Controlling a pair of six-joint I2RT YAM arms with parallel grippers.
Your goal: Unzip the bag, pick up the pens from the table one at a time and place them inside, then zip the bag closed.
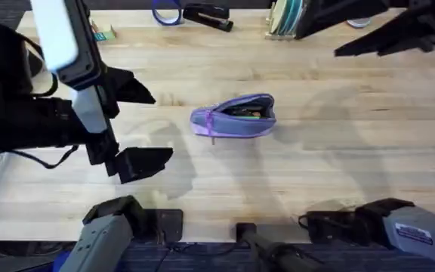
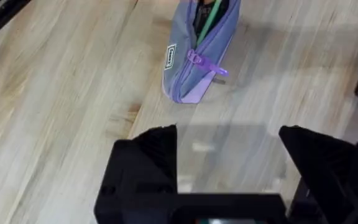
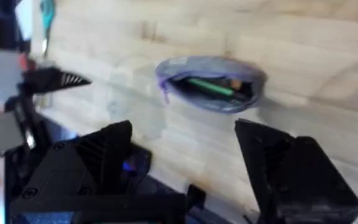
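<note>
Overhead: the bag (image 1: 233, 117), a soft lavender fabric pouch with a grey-blue side panel, lies near the middle of the table (image 1: 316, 174), a pale butcher-block top with plank grain running left to right. Its zipper stands open along the top, a green pen (image 1: 246, 113) showing in the dark mouth. The left gripper (image 1: 138, 125) hangs left of the bag and apart from it, black angular fingers spread wide and holding nothing. The right gripper (image 1: 368, 41) reaches in at the far right, dark and blurred; how far it is open cannot be told here. A black stapler (image 1: 208, 17) lies at the far edge.

Left wrist: the two blocky black fingers (image 2: 145, 163) stand wide apart above bare wood, gripping nothing. Beyond them sits the bag (image 2: 194, 59), a purple zipper pull (image 2: 205, 64) hanging at its closed end, a small label on the grey panel.

Right wrist: the fingers (image 3: 110, 149) are spread wide and empty. Past them the bag (image 3: 210, 84) gapes in an oval, the green pen (image 3: 211, 87) lying lengthwise inside.
</note>
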